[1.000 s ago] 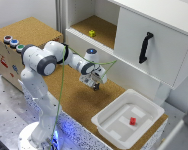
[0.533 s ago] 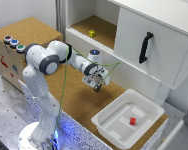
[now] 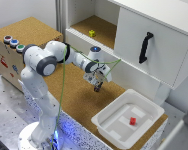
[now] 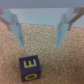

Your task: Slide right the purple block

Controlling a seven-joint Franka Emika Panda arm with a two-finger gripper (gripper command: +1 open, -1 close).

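Observation:
The purple block (image 4: 30, 69), with a yellow mark on its top face, lies on the cork surface in the wrist view. It sits clear of my gripper (image 4: 40, 37), outside the gap between the two fingers. The pale fingers (image 4: 15, 29) stand wide apart and hold nothing. In the exterior view my gripper (image 3: 97, 85) points down, low over the cork table in front of the cabinet. I can make out the block there.
A white tray (image 3: 106, 117) with a small red block (image 3: 132, 120) stands at the exterior view's lower right. A yellow block (image 3: 92, 33) sits on the open cabinet shelf. The cabinet door has a black handle (image 3: 145, 47). A box with coloured buttons (image 3: 14, 44) is at the left.
My gripper has risen a little higher above the cork table and shifted slightly to the exterior view's right. It stays open.

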